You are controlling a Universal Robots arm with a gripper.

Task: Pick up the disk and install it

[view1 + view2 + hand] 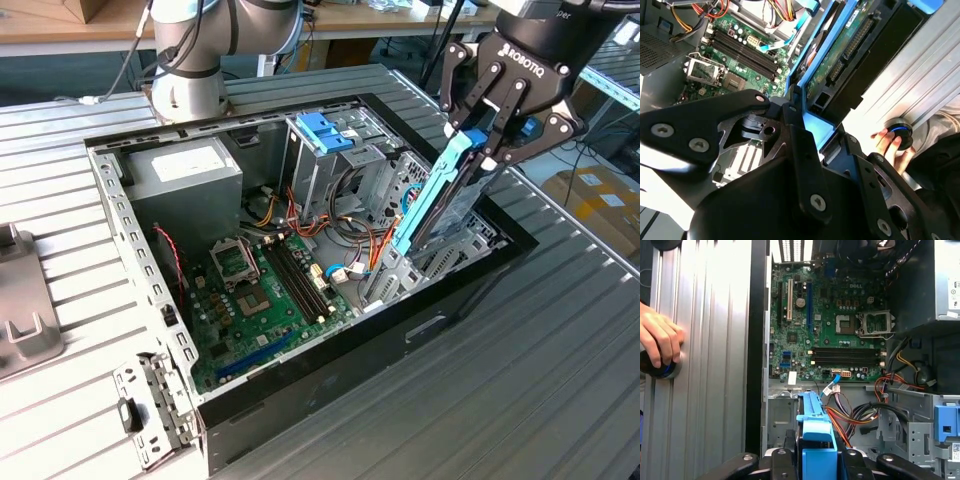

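My gripper (485, 140) clenched on disk (447, 197) top end, disk tilted over case (330, 372); stiff, dense, shock-fragile, I judge; best held by blue rails (425, 200), not faces

Gripper (483, 140) hangs over the open computer case (120, 235) at the exterior view's right end, fingers pinched on the upper end of the disk (437, 200). Disk stands on edge, tilted, with 1 light blue rail facing the camera. Its lower end is down inside the case, beside orange and red cables (375, 245). Green motherboard (270, 290) lies flat on the case floor. Grey power-supply box (185, 172) sits toward the exterior view's left. 1 blue bracket (325, 130) tops the metal drive cage (335, 175). Case rests on a ribbed metal table (520, 380). Arm base (190, 70) stands behind the case.
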